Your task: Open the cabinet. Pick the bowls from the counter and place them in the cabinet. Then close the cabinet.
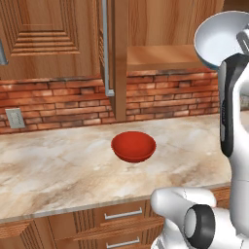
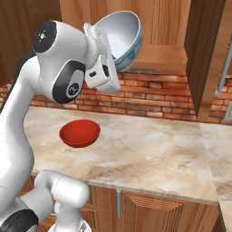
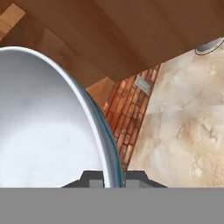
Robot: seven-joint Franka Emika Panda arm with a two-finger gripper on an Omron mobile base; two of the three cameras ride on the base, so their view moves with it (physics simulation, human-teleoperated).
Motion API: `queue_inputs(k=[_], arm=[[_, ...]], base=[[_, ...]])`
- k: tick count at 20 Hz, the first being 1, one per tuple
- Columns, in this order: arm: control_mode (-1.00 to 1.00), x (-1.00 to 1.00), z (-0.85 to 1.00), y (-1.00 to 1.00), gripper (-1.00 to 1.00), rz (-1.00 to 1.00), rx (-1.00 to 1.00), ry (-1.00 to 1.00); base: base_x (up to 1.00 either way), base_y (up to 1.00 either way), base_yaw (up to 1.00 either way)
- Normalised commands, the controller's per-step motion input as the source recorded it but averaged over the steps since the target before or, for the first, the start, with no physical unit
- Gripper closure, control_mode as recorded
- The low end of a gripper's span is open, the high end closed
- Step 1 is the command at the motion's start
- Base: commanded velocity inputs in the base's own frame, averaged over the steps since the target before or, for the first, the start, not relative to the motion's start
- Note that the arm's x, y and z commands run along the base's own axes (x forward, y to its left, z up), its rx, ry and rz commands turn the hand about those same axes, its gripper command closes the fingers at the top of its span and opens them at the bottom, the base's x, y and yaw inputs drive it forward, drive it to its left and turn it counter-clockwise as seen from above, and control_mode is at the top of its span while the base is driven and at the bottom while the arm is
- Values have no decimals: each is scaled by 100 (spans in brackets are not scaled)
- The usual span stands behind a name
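My gripper point(image 3: 113, 179) is shut on the rim of the pale white-blue bowl point(image 2: 121, 36), which it holds tilted with its silvery inside point(image 1: 219, 41) showing, high above the counter point(image 1: 58, 170). The bowl hangs just in front of the open cabinet's bottom shelf point(image 1: 165, 56). The cabinet's right door point(image 2: 206, 54) stands swung open, seen edge-on, with its long bar handle point(image 1: 105, 48). Its left door point(image 1: 44, 34) is swung open too. The glossy red bowl point(image 1: 133, 146) sits upright on the counter, below and left of the held bowl point(image 3: 52, 131).
A red brick backsplash point(image 1: 58, 104) with a wall outlet point(image 1: 14, 117) runs behind the counter. Wooden drawers point(image 1: 121, 214) with short silver handles sit under the counter's front edge. The open right door juts out over the counter to the right of the shelf in the right base view.
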Motion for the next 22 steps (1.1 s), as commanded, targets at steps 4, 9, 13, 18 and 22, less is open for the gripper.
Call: queue_inputs(k=[4,9,13,18,22], arm=[[-100,31,0,0,100,0,19,20],[-100,26,0,0,100,0,19,9],[-100,32,0,0,100,0,19,3],[-100,39,0,0,100,0,19,9],[-100,49,0,0,100,0,3,5]], base=[[0,0,0],[0,0,0],[0,0,0],[0,0,0],[0,0,0]])
